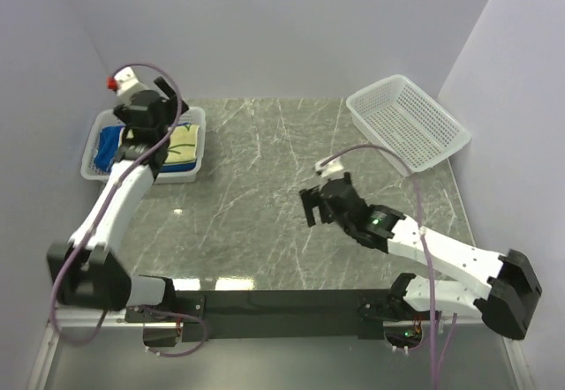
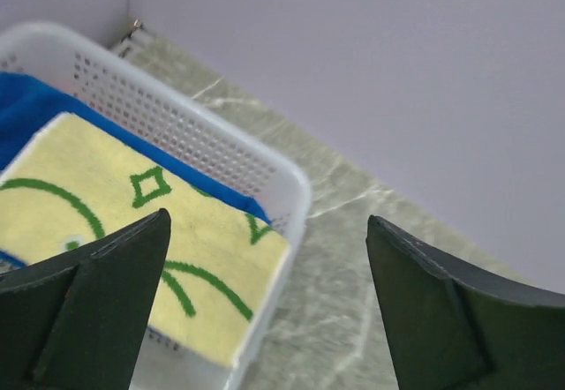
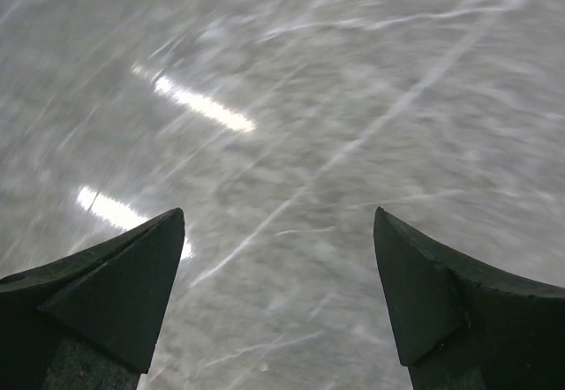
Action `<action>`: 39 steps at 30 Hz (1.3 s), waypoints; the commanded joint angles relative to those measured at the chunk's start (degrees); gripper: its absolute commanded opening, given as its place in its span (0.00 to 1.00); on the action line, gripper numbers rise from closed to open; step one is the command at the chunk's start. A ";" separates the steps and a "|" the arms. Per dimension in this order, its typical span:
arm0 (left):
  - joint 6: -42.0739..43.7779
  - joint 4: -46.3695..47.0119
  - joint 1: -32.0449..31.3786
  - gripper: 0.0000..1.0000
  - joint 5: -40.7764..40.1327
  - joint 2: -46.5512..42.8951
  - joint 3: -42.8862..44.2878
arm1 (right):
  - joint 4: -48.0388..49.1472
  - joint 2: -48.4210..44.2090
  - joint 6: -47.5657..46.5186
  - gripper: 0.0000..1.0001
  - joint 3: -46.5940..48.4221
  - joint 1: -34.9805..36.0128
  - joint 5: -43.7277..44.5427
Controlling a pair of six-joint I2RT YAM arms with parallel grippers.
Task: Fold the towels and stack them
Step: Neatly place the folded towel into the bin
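A folded pale yellow towel with green motifs (image 2: 132, 222) lies on top of a royal blue towel (image 2: 26, 108) inside the white lattice basket (image 2: 291, 187) at the table's far left. In the top view the yellow towel (image 1: 183, 143) and the blue one (image 1: 109, 143) fill that basket (image 1: 93, 165). My left gripper (image 1: 152, 112) hangs over the basket; in the left wrist view this gripper (image 2: 267, 221) stands open above the basket's corner, holding nothing. My right gripper (image 1: 320, 203) is open over bare table, and the right wrist view shows it (image 3: 278, 213) empty.
A second white lattice basket (image 1: 408, 123), empty, sits tilted at the far right corner. The grey marble table (image 1: 256, 187) is walled on the left, back and right. A black rail (image 1: 265, 302) runs along the near edge between the arm bases.
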 commanded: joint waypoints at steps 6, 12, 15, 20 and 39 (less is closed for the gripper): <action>-0.20 -24.53 -0.25 0.99 8.66 -24.07 -0.49 | -8.83 -14.95 9.81 0.95 5.79 -14.51 13.53; 0.16 -35.24 -0.25 0.99 6.12 -43.93 -4.79 | -14.81 -26.82 10.60 0.96 6.06 -17.59 21.54; -1.77 -38.33 -0.25 0.99 3.22 -53.60 -6.64 | -14.56 -33.67 9.03 0.97 4.39 -17.68 23.65; -5.64 -41.68 -0.51 0.99 -2.93 -66.53 -10.58 | -12.19 -44.65 6.04 0.99 -1.06 -17.68 23.23; -10.13 -35.36 -0.95 0.99 -9.01 -85.44 -28.18 | -10.34 -55.31 2.78 1.00 -4.93 -17.68 19.17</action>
